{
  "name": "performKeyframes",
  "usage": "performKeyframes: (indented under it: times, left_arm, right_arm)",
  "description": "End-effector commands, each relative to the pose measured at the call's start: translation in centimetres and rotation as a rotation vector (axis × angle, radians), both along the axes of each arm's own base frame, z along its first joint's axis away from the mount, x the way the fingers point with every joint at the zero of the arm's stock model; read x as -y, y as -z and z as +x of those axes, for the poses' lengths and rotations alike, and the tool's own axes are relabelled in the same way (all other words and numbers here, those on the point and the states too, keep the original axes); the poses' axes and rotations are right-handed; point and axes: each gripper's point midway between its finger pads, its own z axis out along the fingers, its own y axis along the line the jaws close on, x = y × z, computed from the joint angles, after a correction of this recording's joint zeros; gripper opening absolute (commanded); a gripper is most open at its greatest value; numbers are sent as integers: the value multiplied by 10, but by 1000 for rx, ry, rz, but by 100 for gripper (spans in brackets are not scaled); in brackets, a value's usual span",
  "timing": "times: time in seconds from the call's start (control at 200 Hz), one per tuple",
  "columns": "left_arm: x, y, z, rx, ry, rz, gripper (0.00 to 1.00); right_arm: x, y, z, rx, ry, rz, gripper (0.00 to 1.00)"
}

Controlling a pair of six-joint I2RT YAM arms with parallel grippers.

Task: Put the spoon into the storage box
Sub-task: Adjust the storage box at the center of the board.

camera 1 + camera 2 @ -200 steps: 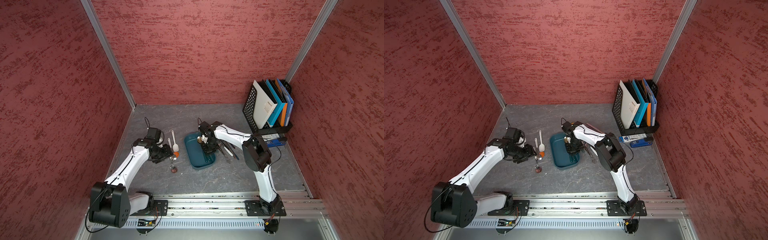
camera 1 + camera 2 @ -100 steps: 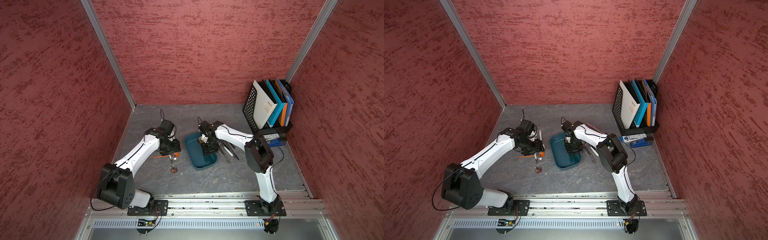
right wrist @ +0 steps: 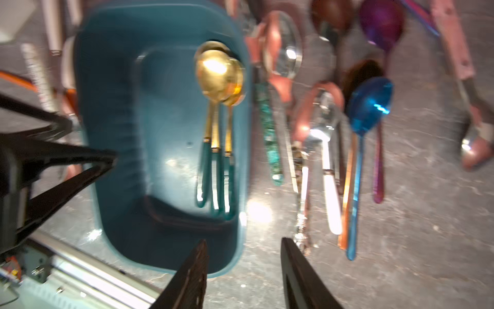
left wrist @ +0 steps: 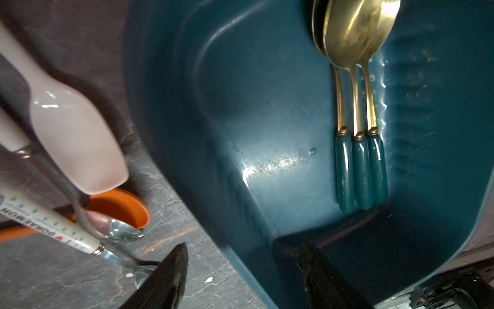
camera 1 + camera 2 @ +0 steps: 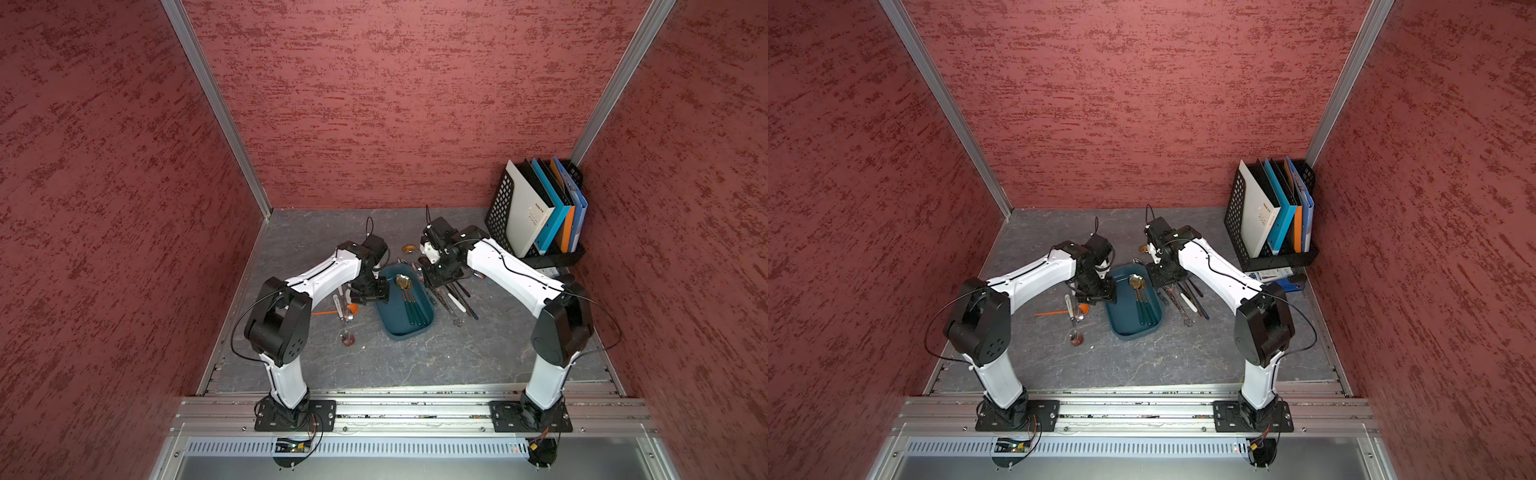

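Observation:
The dark teal storage box (image 5: pixel 409 328) (image 5: pixel 1133 328) lies mid-table. Three gold spoons (image 4: pixel 358 40) (image 3: pixel 216 72) with teal handles lie side by side inside it. My left gripper (image 4: pixel 243 244) (image 5: pixel 370 293) is open and empty, with one finger over the box floor and the other over the table outside the left rim. My right gripper (image 3: pixel 244 240) (image 5: pixel 438 276) is open and empty above the box's right rim near the far end. More spoons lie loose on both sides of the box.
Left of the box lie a white ceramic spoon (image 4: pixel 77 139), an orange spoon (image 4: pixel 120 207) and a printed-handle steel spoon (image 4: pixel 45 222). To its right lie several spoons, including a blue one (image 3: pixel 370 101) and a purple one (image 3: pixel 382 24). A black mesh file rack (image 5: pixel 500 208) fills the far right corner.
My right gripper has opened over the box and drawn back to its right rim. My left arm has swung right from the loose spoons to the box's left rim.

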Motion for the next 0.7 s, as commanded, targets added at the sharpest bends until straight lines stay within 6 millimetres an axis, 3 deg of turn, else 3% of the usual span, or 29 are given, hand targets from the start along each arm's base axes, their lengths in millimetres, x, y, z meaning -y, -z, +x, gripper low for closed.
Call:
performKeyframes:
  times: [0.0, 0.125, 0.386, 0.691]
  left_arm:
    - [2, 3, -1, -12, 36, 23, 66]
    - [0, 11, -4, -33, 61, 45, 57]
    - [-11, 23, -7, -55, 102, 113, 38]
    - [-22, 23, -6, -54, 143, 162, 31]
  right_arm:
    - [27, 7, 3, 9, 11, -49, 48]
    - [42, 24, 8, -13, 40, -40, 47]
    - [46, 58, 10, -52, 22, -57, 45]
    - [45, 76, 12, -69, 11, -59, 40]
